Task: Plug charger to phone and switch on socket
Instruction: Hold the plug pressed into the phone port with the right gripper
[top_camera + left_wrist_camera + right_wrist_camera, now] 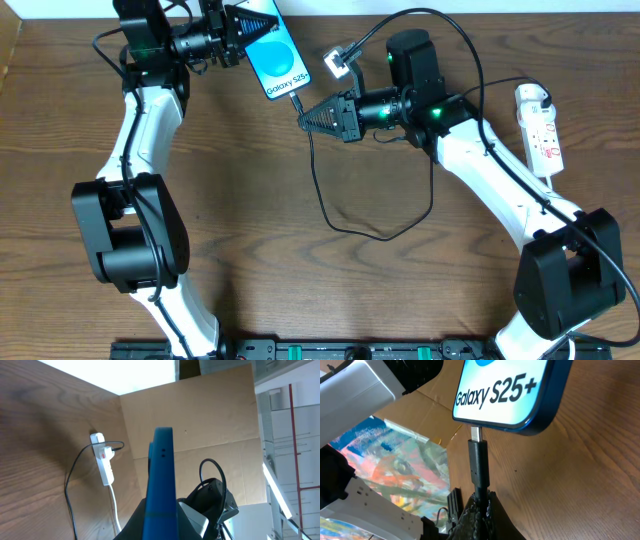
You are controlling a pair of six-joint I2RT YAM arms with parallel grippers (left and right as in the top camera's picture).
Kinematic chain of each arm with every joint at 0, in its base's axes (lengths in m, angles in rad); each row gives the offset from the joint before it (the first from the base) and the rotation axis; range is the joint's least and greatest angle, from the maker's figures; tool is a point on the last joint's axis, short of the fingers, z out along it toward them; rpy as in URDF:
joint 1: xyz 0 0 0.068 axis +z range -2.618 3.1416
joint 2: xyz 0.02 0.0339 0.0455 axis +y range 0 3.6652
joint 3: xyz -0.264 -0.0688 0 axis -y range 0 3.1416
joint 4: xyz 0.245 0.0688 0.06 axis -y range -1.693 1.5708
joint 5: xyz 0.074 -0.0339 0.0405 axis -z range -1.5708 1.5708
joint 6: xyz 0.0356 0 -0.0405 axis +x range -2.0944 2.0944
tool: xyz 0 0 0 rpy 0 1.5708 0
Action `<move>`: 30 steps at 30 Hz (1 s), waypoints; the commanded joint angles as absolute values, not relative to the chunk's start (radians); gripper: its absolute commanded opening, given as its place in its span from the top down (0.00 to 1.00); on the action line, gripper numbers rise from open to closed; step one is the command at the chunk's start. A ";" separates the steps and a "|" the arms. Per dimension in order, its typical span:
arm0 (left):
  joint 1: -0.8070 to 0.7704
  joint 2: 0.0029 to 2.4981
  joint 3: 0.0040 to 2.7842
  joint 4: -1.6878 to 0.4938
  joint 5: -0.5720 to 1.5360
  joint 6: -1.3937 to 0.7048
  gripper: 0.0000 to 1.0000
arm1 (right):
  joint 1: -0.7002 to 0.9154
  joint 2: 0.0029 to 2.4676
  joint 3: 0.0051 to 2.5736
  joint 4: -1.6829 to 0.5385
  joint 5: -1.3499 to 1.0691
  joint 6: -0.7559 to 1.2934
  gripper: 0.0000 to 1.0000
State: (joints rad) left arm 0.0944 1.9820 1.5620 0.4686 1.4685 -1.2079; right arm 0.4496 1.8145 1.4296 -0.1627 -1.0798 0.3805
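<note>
My left gripper (243, 30) is shut on the phone (276, 55), held tilted above the table's far side; its light blue screen reads "Galaxy S25+". In the left wrist view the phone (161, 485) shows edge-on between the jaws. My right gripper (308, 115) is shut on the charger's black connector (479, 467), whose metal tip sits at the phone's (515, 390) bottom port. The black cable (330, 215) loops down over the table and runs toward the socket. The socket (540, 132), a white power strip, lies at the right, also seen in the left wrist view (104, 462).
The wood table (260, 250) holds the cable loop in the middle. Cardboard walls stand at the table's sides. The socket's white cord (115, 505) trails away from the strip. A small white block (335, 65) hangs near the right arm.
</note>
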 commanded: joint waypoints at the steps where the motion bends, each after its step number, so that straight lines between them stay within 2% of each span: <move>1: 0.084 1.947 1.575 0.473 1.533 -1.217 0.93 | 0.451 1.782 1.437 -0.149 -1.049 0.361 0.99; 21: 0.083 1.947 1.575 0.473 1.533 -1.232 0.93 | 0.451 1.782 1.437 -0.138 -1.056 0.361 0.99; 30: 0.079 1.947 1.575 0.473 1.534 -1.196 0.93 | 0.453 1.782 1.437 -0.093 -1.031 0.429 0.99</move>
State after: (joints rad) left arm 0.0944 1.9820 1.5620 0.4690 1.4631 -1.2301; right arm 0.4534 1.8145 1.4273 -0.1146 -1.0801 0.3992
